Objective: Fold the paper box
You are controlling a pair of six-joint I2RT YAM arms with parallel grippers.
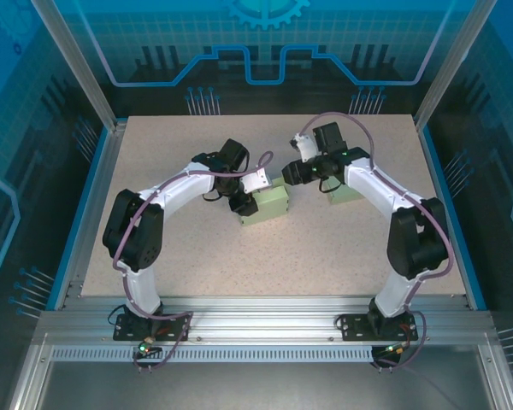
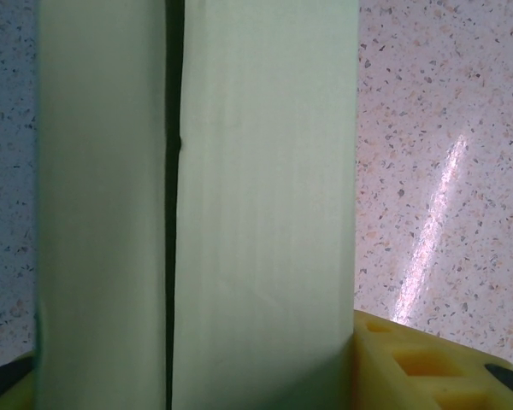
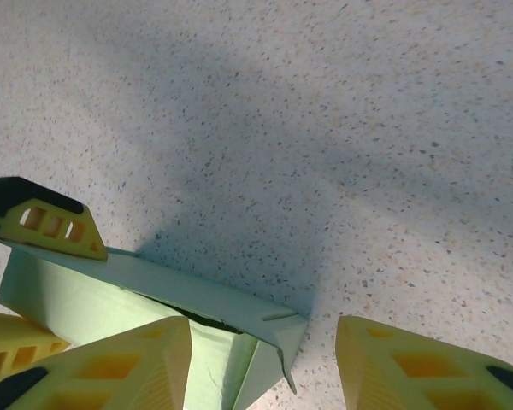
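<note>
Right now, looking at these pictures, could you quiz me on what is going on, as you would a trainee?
1. True or false: the left gripper is clamped on the green box.
2. Which one stands open? A the left gripper; B the right gripper; C neither.
3. Fill in: the fingers of both grippers are coloured ____.
Key: 1 true; 2 B; 3 yellow.

paper box (image 1: 274, 202): pale green | desk (image 1: 197, 256): beige, dark-speckled | right end effector fingers (image 3: 415, 367): yellow, black at the base | walls (image 1: 21, 128) around desk: blue, circuit-line pattern
</note>
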